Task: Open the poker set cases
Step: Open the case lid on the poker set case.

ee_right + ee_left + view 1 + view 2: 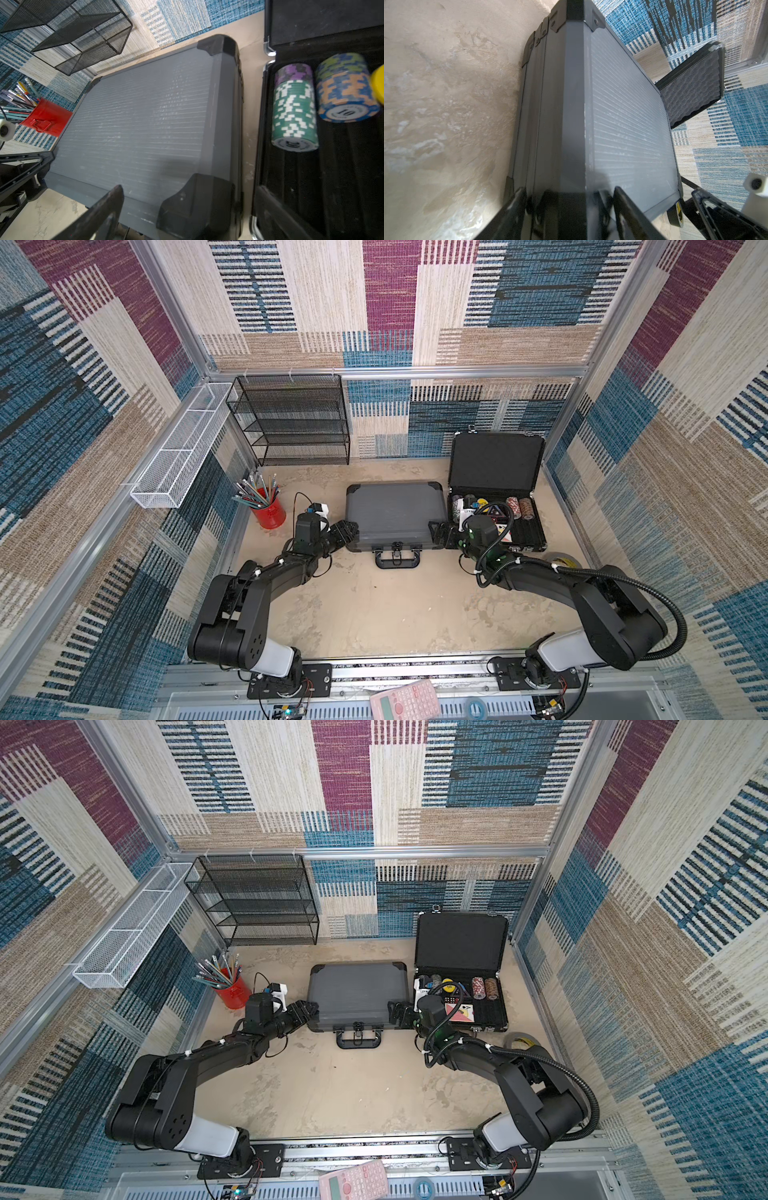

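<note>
Grey case [397, 514] lies shut in the middle of the table [374, 614], handle [397, 560] toward us. Black case [496, 460] sits just right of it, lid up, chips [294, 112] showing. Our left gripper [349, 530] is at the grey case's front left corner, jaws part-way apart and straddling its thickness: one finger [625, 205] over the lid, the other [513, 209] down by the base. We can't tell if it pinches. Our right gripper [435, 531] is at the front right corner, spread wide, holding nothing; one finger [104, 209] over the lid, contact unclear.
</note>
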